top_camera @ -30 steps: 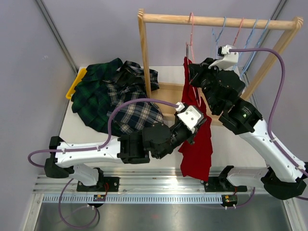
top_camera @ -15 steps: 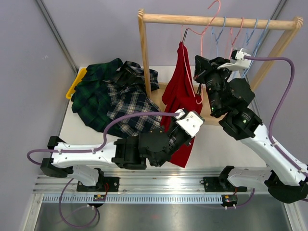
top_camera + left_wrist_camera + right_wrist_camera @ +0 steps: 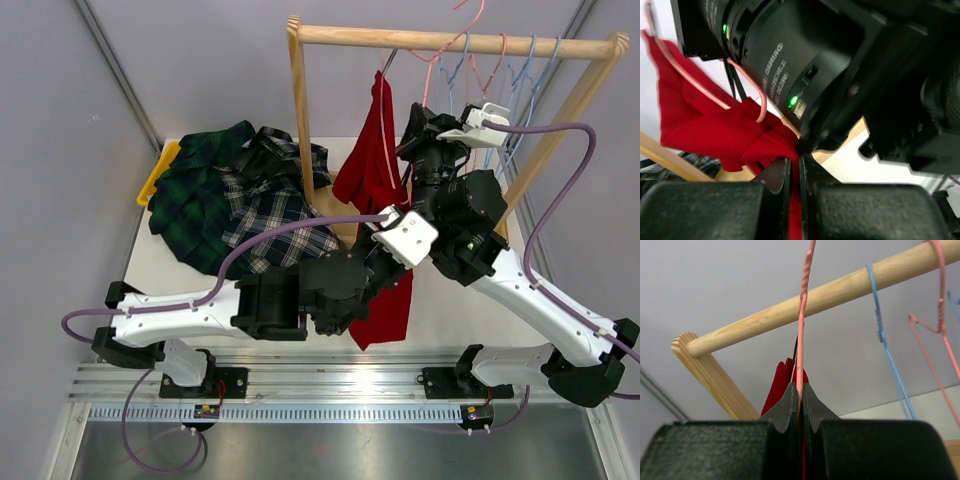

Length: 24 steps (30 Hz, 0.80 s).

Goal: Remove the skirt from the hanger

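Top external view: the skirt (image 3: 372, 165) is hanging on the hanger (image 3: 800, 340) at 1 o'clock over the desk (image 3: 140, 262), its lower end draping toward 6 o'clock. Left claw (image 3: 794, 167) is clenching the red cloth; right claw (image 3: 799, 395) is pinching the hanger wire. Removal is looking underway, with freeing the cloth remaining.

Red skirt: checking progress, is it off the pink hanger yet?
Still on: the pink hanger threads through the red skirt, whose cloth the left gripper pinches.
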Motion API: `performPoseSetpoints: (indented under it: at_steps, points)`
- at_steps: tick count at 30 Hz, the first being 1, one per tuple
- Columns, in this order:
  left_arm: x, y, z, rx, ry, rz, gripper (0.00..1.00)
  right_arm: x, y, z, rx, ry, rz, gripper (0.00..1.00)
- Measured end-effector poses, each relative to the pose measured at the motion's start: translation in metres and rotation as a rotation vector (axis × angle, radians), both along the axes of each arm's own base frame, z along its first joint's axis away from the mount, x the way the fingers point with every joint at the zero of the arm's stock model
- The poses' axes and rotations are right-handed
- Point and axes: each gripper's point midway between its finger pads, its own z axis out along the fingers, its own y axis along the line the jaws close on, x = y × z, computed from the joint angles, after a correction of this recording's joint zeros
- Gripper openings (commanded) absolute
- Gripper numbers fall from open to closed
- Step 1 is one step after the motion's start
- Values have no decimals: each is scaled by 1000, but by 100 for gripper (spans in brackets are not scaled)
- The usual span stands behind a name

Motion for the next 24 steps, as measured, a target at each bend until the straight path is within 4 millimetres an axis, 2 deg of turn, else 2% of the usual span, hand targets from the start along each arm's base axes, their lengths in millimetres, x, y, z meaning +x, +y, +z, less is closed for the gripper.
performPoseSetpoints:
  at_steps: [3,8,11,13,16,18,21,24]
  points:
    - [6,0,2,38,0,19,0,2,-9,2,2,-10,-64,0]
    - [3,6,7,89,-5,-10,0,1,-15,8,45,-32,-98,0]
    - [2,8,0,131,-9,-25,0,2,-4,12,34,-39,-36,0]
    - [0,12,-11,152,-6,-31,0,5,8,13,1,-40,47,0]
    - [-1,38,-40,162,11,-22,0,6,24,10,-66,-22,188,0]
    - [-15,67,-60,163,24,-35,0,14,33,4,-134,8,272,0]
    - [-20,109,-73,101,47,-28,0,12,46,0,-186,42,383,0]
    - [-9,147,-85,-4,92,7,0,2,55,7,-190,40,471,0]
